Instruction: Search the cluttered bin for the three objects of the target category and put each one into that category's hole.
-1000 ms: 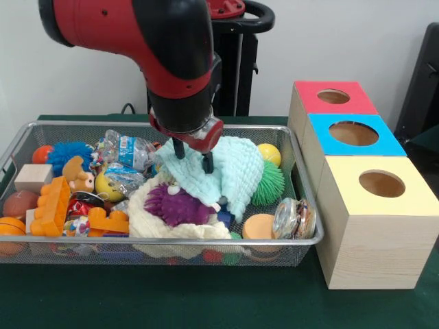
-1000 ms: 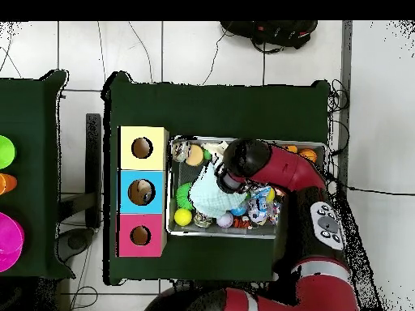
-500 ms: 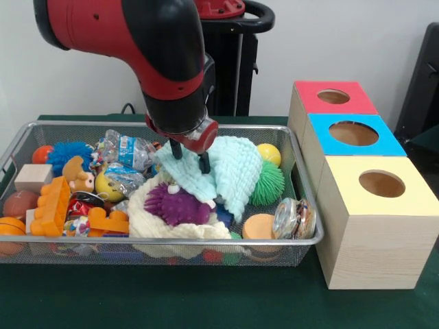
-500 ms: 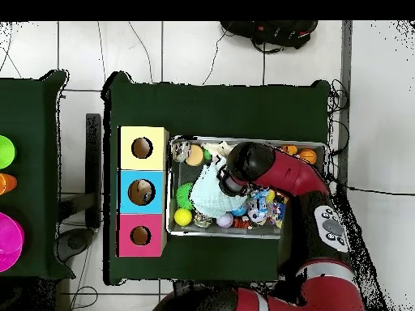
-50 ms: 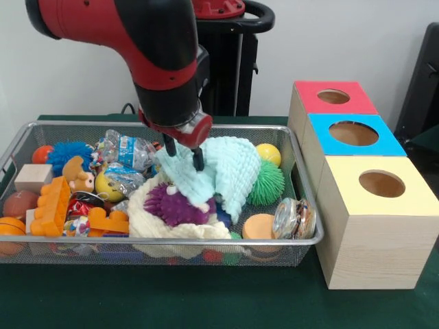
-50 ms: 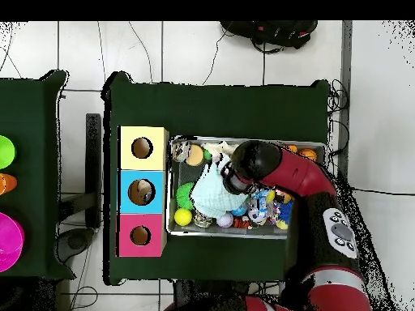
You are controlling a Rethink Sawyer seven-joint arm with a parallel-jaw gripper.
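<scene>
We note a dark green cloth [image 5: 206,295] covering the table; from overhead it shows as a broad green rectangle. Behind it stands a plain white wall [image 5: 343,41], and a black chair back [image 5: 422,82] cuts in at the right edge. A dark cable [image 5: 127,107] loops up just behind the table's far edge.

From above we see a floor of pale tiles [image 6: 186,48]. Black equipment [image 6: 271,32] sits at the top, with cords trailing from it. A second green-covered table [image 6: 32,105] stands apart at the left. At its edge we see a green round dish [image 6: 4,151], an orange one [image 6: 4,183] and a large magenta one [image 6: 10,241]. A thin cable [image 6: 357,191] runs off to the right.
</scene>
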